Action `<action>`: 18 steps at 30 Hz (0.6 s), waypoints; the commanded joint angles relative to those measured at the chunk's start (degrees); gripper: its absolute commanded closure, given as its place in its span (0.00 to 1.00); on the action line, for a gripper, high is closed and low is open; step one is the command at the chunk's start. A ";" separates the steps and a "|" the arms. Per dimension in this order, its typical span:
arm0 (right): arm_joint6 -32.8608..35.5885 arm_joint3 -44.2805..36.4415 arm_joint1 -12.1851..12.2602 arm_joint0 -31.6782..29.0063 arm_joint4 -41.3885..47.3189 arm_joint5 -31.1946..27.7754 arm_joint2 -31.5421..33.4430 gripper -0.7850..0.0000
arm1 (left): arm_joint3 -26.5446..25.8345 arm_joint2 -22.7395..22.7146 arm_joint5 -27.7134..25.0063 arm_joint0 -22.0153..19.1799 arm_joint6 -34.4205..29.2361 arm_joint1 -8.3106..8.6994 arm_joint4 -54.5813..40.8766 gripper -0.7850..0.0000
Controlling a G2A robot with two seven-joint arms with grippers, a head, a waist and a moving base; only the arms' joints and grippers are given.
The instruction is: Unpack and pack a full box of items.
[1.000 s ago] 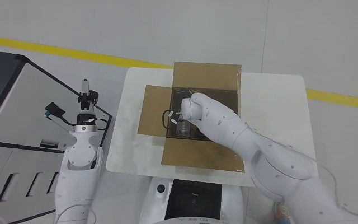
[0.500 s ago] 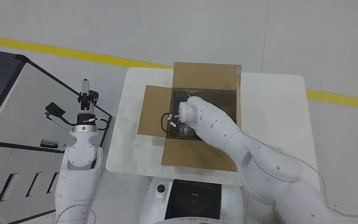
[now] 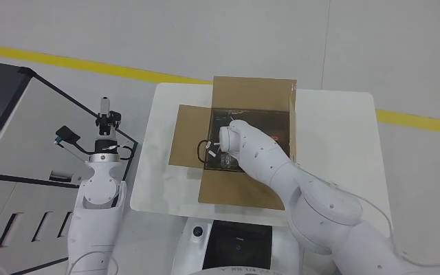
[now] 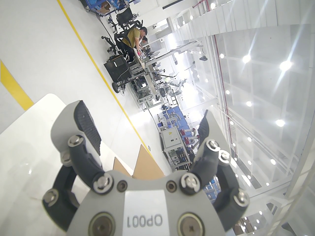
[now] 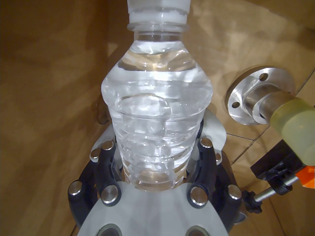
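An open cardboard box (image 3: pixel 189 137) sits on the white table (image 3: pixel 337 137), nearer its left edge than its right, with its flaps spread flat. The right gripper (image 5: pixel 160 133) is down inside the box, close to the left wall and towards the near side. Its fingers (image 5: pixel 214 131) are clenched on a clear water bottle (image 5: pixel 157 94), one on either side of the ribbed lower body. The white-capped end points up, away from the cardboard floor.

Near the bottle in the box lie a metal flange (image 5: pixel 248 99) with a yellowish sleeve (image 5: pixel 292 121) on its shaft, and a black clamp (image 5: pixel 275 170) with a screw handle. Neither touches the bottle.

The left gripper (image 4: pixel 145 116) hangs off the table's left edge, well apart from the box. Its fingers (image 4: pixel 83 128) are spread wide and hold nothing.

The bottle looks full, so it is probably heavy for its size. Its wall is likely thin and smooth and will dent under a hard squeeze. The ribs are the best place to hold it, since they stiffen the wall and give the pads something to bite on. With the hold this low, most of the water sits above the fingers, so the bottle may pivot or slide in the grasp if swung fast. A firm but moderate squeeze and a slow carry would suit it. It should be kept off the flange, whose hard edge could scuff or puncture the plastic.
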 commanded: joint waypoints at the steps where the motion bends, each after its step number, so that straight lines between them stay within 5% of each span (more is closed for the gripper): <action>1: -0.19 0.60 -0.34 0.01 -0.19 -0.21 0.30 1.00 | 0.00 0.00 0.00 0.00 0.00 0.00 0.00 0.00; 18: 0.23 0.84 -0.91 2.57 -1.79 -3.30 3.34 1.00 | 0.00 0.00 0.00 0.00 0.00 0.00 0.00 0.00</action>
